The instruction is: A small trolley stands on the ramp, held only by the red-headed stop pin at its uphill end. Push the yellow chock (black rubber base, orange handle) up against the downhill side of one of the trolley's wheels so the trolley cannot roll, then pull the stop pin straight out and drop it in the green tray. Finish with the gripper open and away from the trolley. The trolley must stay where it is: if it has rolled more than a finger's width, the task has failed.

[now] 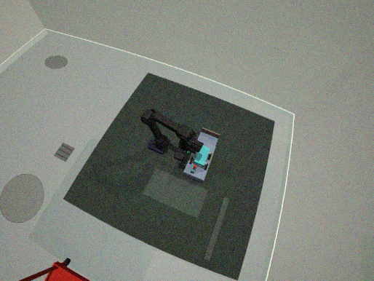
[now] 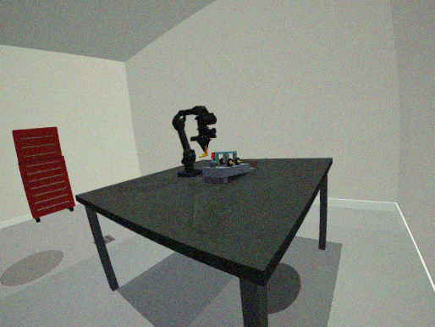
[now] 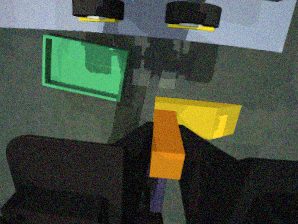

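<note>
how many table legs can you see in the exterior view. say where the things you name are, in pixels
3: the left leg (image 2: pixel 101 250), the near leg (image 2: pixel 254 306) and the right leg (image 2: pixel 323 216). A fourth may be hidden behind the table (image 1: pixel 236 164) (image 2: pixel 182 212).

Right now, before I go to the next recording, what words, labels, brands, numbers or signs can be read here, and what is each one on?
There are none that can be read.
The red cabinet shows only plain pale lines.
The yellow chock and the green tray show no lettering.
The arm is too dark and grainy to tell.
</note>
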Robot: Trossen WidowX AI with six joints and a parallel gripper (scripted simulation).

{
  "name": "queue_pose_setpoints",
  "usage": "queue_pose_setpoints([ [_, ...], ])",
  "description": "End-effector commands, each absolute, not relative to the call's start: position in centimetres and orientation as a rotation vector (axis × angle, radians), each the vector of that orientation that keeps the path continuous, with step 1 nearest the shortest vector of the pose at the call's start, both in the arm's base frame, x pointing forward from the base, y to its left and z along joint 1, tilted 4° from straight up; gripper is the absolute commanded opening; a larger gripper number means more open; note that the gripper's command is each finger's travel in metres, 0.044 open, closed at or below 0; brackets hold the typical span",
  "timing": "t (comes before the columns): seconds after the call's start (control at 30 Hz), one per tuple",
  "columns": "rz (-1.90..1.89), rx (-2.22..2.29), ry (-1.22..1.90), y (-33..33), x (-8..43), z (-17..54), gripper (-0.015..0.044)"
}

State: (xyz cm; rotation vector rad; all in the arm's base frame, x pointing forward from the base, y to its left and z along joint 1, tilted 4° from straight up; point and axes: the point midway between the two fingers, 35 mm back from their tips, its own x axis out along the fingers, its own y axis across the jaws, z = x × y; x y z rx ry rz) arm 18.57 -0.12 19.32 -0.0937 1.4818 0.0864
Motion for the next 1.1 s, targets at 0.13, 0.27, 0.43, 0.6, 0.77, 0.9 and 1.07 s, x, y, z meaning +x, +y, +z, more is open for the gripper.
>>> queue_pose_setpoints([
  [0.13,0.082,-0.094,1.483,2.0,18.9,19.2,0.0000],
  [0.27,0.083,-0.093,1.483,3.3,19.0,19.1,0.0000],
  [0.43,0.084,-0.092,1.482,4.8,19.2,19.0,0.0000],
  [0.6,0.085,-0.091,1.482,6.5,19.3,18.9,0.0000],
  [0.77,0.087,-0.090,1.482,8.2,19.4,18.8,0.0000],
  [0.9,0.088,-0.089,1.482,9.7,19.6,18.6,0.0000],
  [1.07,0.089,-0.087,1.482,11.6,19.8,18.5,0.0000],
])
